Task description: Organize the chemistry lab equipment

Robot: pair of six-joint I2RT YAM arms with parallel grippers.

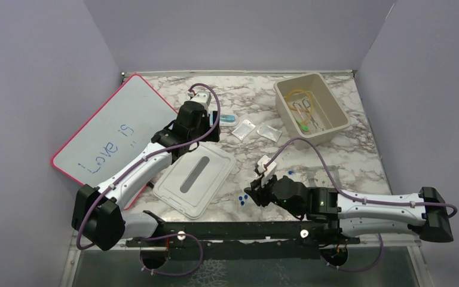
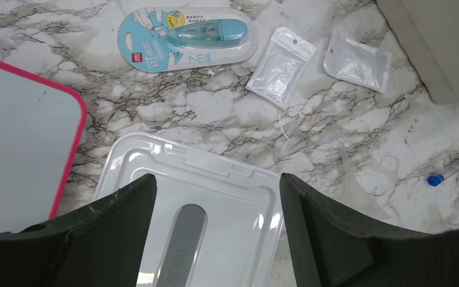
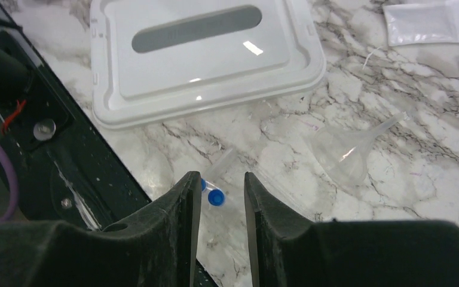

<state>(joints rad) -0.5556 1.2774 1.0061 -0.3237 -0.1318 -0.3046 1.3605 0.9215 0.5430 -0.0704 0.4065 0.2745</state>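
Now the right tool [image 3: 218,179], narrowly parted, empty, hovers above blue-capped vials [image 3: 216,197] near the worktop's [image 3: 275,137] front edge; next: lower, clench.

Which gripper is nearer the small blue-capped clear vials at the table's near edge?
Right. The right gripper sits over the blue-capped clear vials; the left gripper is farther back, over the white plastic lid.

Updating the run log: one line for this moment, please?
left gripper open over lid | right gripper open above blue-capped tubes | tubing in bin
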